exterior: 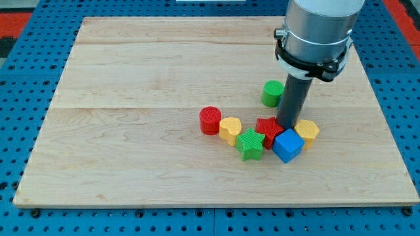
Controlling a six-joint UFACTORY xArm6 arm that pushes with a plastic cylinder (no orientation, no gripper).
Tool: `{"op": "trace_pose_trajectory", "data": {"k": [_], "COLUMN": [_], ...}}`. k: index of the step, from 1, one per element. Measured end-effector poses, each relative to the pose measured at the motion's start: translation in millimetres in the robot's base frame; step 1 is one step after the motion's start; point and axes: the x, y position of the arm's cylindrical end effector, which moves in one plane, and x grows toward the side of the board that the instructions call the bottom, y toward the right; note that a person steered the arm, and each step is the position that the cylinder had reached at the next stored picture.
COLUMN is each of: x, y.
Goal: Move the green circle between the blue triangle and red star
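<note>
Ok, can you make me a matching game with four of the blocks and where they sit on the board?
Blocks:
1. red round ridged block
2. green round ridged block
3. blue cube-shaped block
4. green star-shaped block

Places:
A. just to the view's left of the dark rod, nearer the view's top than the other blocks
B. farthest to the view's left
C. just below my tip, toward the view's bottom
D. between the yellow heart-shaped block and the blue one

Pairs: 1-B, 2-A, 3-C, 4-D

Green circle [273, 92], red star [268, 127], blue cube [287, 145], yellow heart [230, 129], pale wood board [131, 78].
</note>
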Motion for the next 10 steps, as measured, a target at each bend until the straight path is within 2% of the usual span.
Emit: {"op": "trace_pose_trajectory", "data": {"k": [1, 2, 3, 4, 5, 7, 8, 9, 10], "x": [2.3, -4.0, -28.3, -30.8, -60.7, -65.6, -37.7, -61.8, -112.1], "y": [-14.3, 0.1, 31.2, 86.4, 96.3, 14.2, -2.9, 9.5, 19.1]}}
